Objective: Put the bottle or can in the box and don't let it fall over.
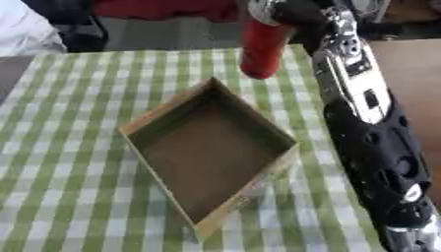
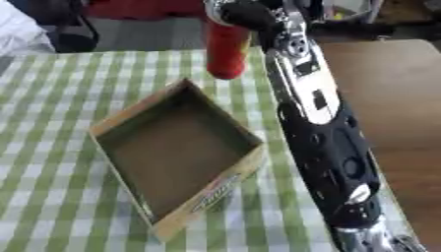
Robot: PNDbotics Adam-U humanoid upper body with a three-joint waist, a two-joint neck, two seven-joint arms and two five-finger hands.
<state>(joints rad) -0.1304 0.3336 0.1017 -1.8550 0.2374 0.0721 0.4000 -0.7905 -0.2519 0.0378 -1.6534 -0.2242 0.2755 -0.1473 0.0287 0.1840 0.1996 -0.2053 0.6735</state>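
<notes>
red can (image 1: 263,49) in right robot hand (image 1: 289,15), beyond cardboard box (image 1: 138,123); labels unreadable.

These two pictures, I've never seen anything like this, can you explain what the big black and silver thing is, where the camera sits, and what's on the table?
Both pictures show the same moment, taken by the two eyes of one camera in a humanoid robot's head, looking down at its work. That is why they are nearly alike.

The black and silver shape is the robot's right arm, reaching away from the camera along the right side. At its far end, the right hand grips the top of a red can, which hangs upright just beyond the far corner of the box and is not yet inside it.

On the table lies a green and white checked cloth. On it sits an open cardboard box with nothing inside.

The left hand shows in neither picture.
</notes>
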